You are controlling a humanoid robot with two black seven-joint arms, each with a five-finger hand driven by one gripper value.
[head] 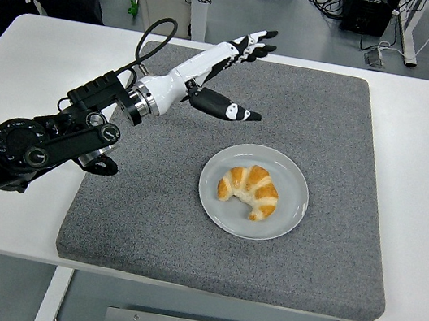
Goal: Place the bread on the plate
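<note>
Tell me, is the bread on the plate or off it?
On it: the bread lies wholly inside the plate; the open left hand is apart.

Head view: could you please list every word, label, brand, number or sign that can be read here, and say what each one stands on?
None: no readable text shows anywhere in this view.
Left hand, open above the grey mat: no print.
Plate and croissant: unmarked.
White table: no labels.
Black equipment on the floor at the top: too small and dark to show any marking.
</note>
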